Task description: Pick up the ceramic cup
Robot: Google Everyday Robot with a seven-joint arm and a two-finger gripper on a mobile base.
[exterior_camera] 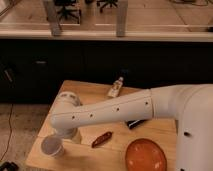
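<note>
- The ceramic cup [52, 146] is seen upright at the near left corner of the worktop [84, 91].
- The end effector [65, 134] is held just beside and behind it; how far it is opened cannot be told.
- An orange plate [146, 155] is set well apart.

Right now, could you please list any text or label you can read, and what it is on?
None can be read.
Small bottle: label too blurred.
Dark packet: print too blurred.
Ceramic cup, orange plate: no marks seen.
Gripper, beside the cup: no marks seen.
</note>
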